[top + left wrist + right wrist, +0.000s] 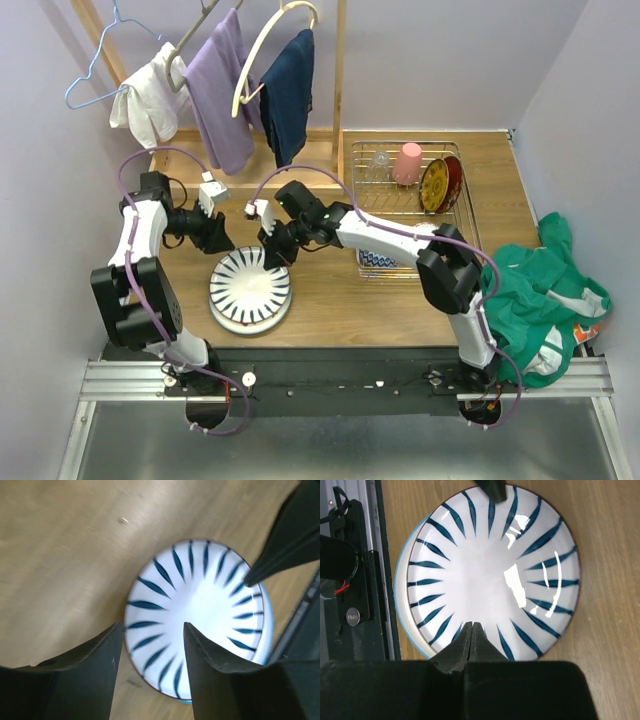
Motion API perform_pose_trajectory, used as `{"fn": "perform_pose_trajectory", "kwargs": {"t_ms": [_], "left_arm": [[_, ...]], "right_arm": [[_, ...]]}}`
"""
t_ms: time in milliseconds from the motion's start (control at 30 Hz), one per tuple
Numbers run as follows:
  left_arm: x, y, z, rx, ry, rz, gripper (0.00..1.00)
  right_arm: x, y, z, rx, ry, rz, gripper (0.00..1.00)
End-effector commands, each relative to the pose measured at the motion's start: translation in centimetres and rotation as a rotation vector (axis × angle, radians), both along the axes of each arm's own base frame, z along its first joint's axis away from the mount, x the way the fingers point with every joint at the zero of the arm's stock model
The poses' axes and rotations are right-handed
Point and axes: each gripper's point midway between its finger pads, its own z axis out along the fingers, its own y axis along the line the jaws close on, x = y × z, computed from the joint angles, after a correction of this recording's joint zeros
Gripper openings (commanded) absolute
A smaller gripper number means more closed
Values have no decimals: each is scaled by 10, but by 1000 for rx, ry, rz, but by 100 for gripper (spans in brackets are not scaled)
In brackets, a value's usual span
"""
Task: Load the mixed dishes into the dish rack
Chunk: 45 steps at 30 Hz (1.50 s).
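The white plate with dark blue radial stripes [250, 290] lies flat near the table's front and rests on a dish with a pale blue rim [402, 605]. My left gripper [214, 236] is open and empty, its fingers straddling the plate's edge from above [152, 630]. My right gripper [272, 252] is shut and empty, its tips over the plate's rim [473, 626]. The silver wire dish rack [400, 205] at the back right holds the pink cup [408, 162] and the red floral plate [440, 185]. A blue-white bowl [378, 262] shows at the rack's near edge under my right arm. The red-pink bowl is out of view.
A wooden clothes rack [200, 60] with hangers and cloths stands at the back left. A clear glass [378, 165] sits in the dish rack. A green cloth [540, 290] lies heaped at the table's right end. The black rail [350, 580] runs along the table's front.
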Motion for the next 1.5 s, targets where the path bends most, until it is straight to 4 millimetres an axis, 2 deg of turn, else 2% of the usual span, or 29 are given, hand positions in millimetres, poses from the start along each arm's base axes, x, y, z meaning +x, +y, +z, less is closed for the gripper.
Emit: {"fn": "perform_pose_trajectory", "kwargs": {"t_ms": [0, 67, 167, 333, 367, 400, 433, 500, 533, 733, 867, 1067, 1133, 1200, 1233, 1300, 1333, 1367, 1400, 1467], "left_arm": [[34, 12, 51, 55, -205, 108, 64], [30, 11, 62, 61, -224, 112, 64], [25, 9, 65, 52, -230, 125, 64], [10, 8, 46, 71, -194, 149, 69], [8, 10, 41, 89, -190, 152, 71], [2, 11, 30, 101, -164, 154, 71], [1, 16, 24, 126, -155, 164, 72], [-4, 17, 9, 137, -121, 181, 74], [1, 22, 6, 147, -117, 221, 75], [1, 28, -25, 157, -25, 268, 76], [-2, 30, -48, 172, 30, 243, 77], [-1, 35, -78, 196, 83, 198, 76], [0, 33, -79, 184, 89, 166, 75], [0, 32, -86, 174, 113, 152, 69], [4, 31, -84, 165, 109, 147, 66], [5, 30, -88, 156, 117, 129, 53], [7, 30, -85, 149, 120, 123, 47], [9, 28, -84, 135, 116, 109, 36], [11, 28, -81, 128, 110, 108, 32], [15, 24, -68, 106, 76, 100, 23]], "right_arm": [[7, -19, 41, 7, -75, -54, 0], [4, -22, 52, 23, -88, -52, 0], [3, -25, 48, 11, -73, -71, 0], [-2, -29, 56, 27, -68, -78, 2], [-1, -31, 57, 28, -67, -82, 16], [0, -32, 62, 34, -83, -92, 35], [0, -35, 57, 20, -67, -121, 64], [8, -39, 55, 6, -73, -194, 77], [8, -40, 51, -2, -48, -221, 84], [16, -49, 23, -29, 101, -333, 88], [21, -48, 13, -37, 117, -333, 88], [28, -42, 9, -31, 104, -305, 88], [30, -40, 2, -38, 103, -298, 88], [33, -36, 0, -33, 98, -289, 87], [33, -34, -9, -44, 108, -287, 87], [37, -30, -11, -40, 105, -286, 86], [38, -28, -19, -50, 108, -284, 86], [40, -27, -24, -56, 108, -286, 86], [44, -23, -22, -47, 100, -284, 85], [46, -20, -32, -58, 104, -275, 84]]}}
